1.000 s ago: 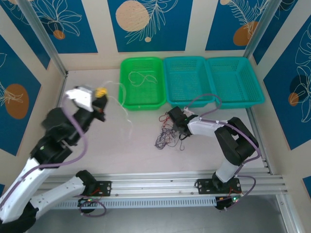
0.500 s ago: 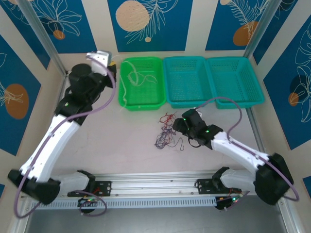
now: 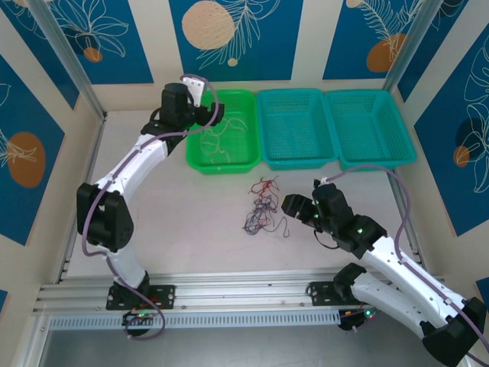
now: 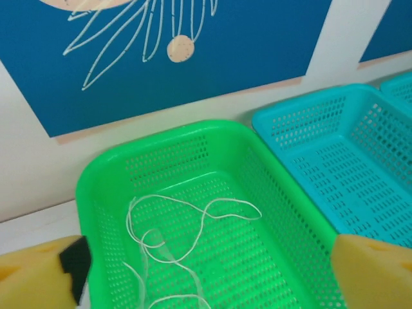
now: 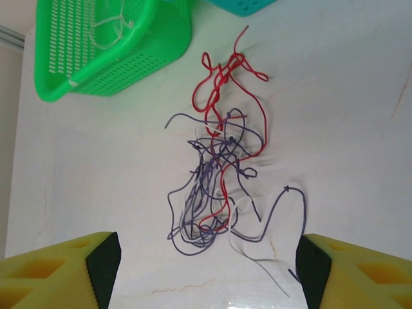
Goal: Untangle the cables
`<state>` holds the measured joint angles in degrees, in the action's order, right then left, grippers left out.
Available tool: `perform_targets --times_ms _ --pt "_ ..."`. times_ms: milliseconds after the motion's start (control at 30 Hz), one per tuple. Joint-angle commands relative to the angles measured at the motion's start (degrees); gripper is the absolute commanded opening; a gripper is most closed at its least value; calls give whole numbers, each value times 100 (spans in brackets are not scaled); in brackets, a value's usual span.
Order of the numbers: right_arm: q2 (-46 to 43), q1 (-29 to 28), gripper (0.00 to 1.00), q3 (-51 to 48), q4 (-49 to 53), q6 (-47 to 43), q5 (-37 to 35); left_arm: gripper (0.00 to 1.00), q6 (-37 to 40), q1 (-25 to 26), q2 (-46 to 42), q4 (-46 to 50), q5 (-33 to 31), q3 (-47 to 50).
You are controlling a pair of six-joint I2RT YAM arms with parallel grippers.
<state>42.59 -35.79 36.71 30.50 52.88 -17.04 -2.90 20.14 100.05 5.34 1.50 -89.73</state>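
Pale desk [image 3: 176, 214] is showing faint scuff marks; cream walls with blue leaf-print panels [image 3: 233, 38] are enclosing it. Green basket [image 3: 223, 157] and two teal baskets [image 3: 294, 126] are sitting along the back edge. Whitish cable [image 4: 201, 225] is lying inside the green basket, with the left gripper [image 4: 206, 277] hanging wide open above it. Red and dark cables [image 5: 219, 174] are lying tangled mid-desk. Right gripper [image 5: 206, 270] is standing open near them, gripping nothing.

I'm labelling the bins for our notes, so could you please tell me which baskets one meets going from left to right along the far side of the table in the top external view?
Green basket, holding a whitish cable → middle teal basket → right teal basket.
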Motion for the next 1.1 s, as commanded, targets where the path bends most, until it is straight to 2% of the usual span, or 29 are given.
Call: perform_targets --times_ms 0,100,200,233,300,400,500,533,633,767,867,933,1000,1067 --pt "115 105 75 -166 131 -125 344 100 -199 -80 -837 -324 524 317" --pt "528 146 75 -137 -62 -319 614 100 -571 -72 -1535 -81 1119 866" --pt "1180 138 74 -19 -305 -538 946 100 -1205 68 -2392 -367 1677 1860" --pt "1435 130 71 47 -374 -560 1058 99 -1433 179 -2680 -507 1742 2249" --pt "1933 118 62 161 -566 -602 1291 99 -1674 551 -3148 -616 1702 2956" --pt "2595 68 55 270 -755 -687 1383 98 -1771 1283 -3513 -535 1281 3715" --pt "3085 90 41 355 -812 -741 1183 99 -1942 1814 -3465 -630 1146 4254" --pt "3219 90 40 375 -841 -744 1155 100 -2032 1903 -3415 -735 1138 4420" --pt "3518 70 40 507 -985 -747 1362 100 -2199 2079 -3147 -1061 1140 4914" --pt "3793 -43 42 609 -1099 -676 1295 100 -2150 2235 -2791 -1328 1072 5224" --pt "3981 -45 40 685 -1107 -683 1273 100 -2223 2266 -2574 -1541 1131 5327" --pt "4061 -46 32 715 -1117 -675 1256 100 -2260 2275 -2426 -1570 1127 5334" --pt "4090 -51 18 753 -1068 -665 1236 100 -2304 2275 -2270 -1524 1050 5307" --pt "4028 -72 9 776 -991 -657 1213 100 -2375 2275 -2128 -1500 972 5283"
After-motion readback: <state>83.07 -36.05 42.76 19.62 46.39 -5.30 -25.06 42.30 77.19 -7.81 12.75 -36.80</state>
